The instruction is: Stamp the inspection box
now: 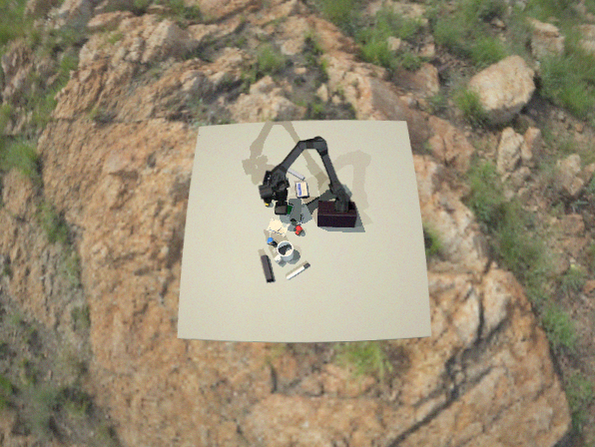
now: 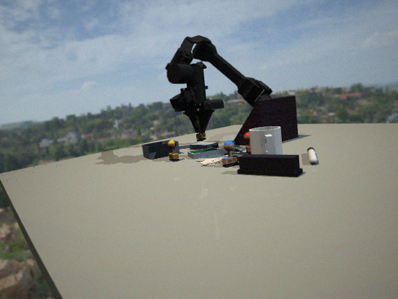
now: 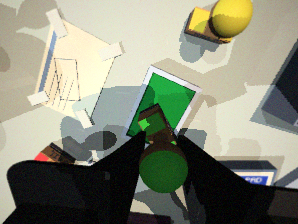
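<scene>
My gripper (image 2: 200,130) (image 3: 161,138) is shut on the green-knobbed stamp (image 2: 200,136) (image 3: 163,168), which hangs upright with its wooden base down. Its face is hidden. In the wrist view the base overlaps the near part of the green ink pad (image 1: 290,210) (image 2: 204,151) (image 3: 175,95); the exterior view shows a gap above the pad. The cream card (image 1: 276,225) (image 2: 210,161) (image 3: 95,60) lies beside the pad, taped at its corners. A thin outlined box (image 3: 78,80) is on it, with thin slanting lines or shadows across it; I see no green print there.
A yellow stamp (image 1: 267,204) (image 2: 171,146) (image 3: 232,17) stands near the pad. Blue (image 1: 271,240) (image 2: 229,145) and red (image 1: 298,229) (image 2: 247,136) stamps stand near the card. Beyond are a white mug (image 2: 266,141), black block (image 1: 268,269) (image 2: 268,165) and marker (image 1: 297,271) (image 2: 312,156). A case labelled PAD (image 3: 257,179) is close.
</scene>
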You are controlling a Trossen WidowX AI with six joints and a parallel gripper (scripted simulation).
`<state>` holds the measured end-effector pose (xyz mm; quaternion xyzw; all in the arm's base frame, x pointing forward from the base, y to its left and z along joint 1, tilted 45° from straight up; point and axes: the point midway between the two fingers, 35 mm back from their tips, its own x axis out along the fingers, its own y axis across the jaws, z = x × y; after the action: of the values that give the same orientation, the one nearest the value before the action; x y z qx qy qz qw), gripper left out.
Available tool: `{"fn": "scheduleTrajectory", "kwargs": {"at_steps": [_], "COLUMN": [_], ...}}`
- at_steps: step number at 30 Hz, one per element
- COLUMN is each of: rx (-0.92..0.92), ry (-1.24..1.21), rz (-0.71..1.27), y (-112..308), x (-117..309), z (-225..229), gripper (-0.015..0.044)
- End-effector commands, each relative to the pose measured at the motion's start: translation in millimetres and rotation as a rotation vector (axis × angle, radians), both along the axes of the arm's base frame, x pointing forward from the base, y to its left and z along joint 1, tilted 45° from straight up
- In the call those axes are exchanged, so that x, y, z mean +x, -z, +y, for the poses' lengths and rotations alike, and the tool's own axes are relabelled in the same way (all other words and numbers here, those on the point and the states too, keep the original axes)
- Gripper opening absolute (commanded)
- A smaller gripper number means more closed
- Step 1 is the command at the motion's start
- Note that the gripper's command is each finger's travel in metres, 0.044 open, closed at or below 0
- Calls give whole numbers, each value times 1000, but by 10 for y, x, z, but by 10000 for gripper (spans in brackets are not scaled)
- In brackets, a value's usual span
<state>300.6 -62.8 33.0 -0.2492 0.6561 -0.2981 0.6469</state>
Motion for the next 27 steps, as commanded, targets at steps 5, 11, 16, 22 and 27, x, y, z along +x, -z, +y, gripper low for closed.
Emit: {"fn": "scheduleTrajectory", "kwargs": {"at_steps": [5, 11, 16, 22, 27], "rx": [-7, -7, -8, -8, -9], "ry": [-4, -3, -3, -2, -2], "rz": [10, 10, 10, 9, 9], "y": [53, 81, 104, 131, 154], "x": [-19, -21, -24, -28, -32], "z": [-46, -75, -98, -127, -150], "gripper": [0, 0, 0, 0, 0]}}
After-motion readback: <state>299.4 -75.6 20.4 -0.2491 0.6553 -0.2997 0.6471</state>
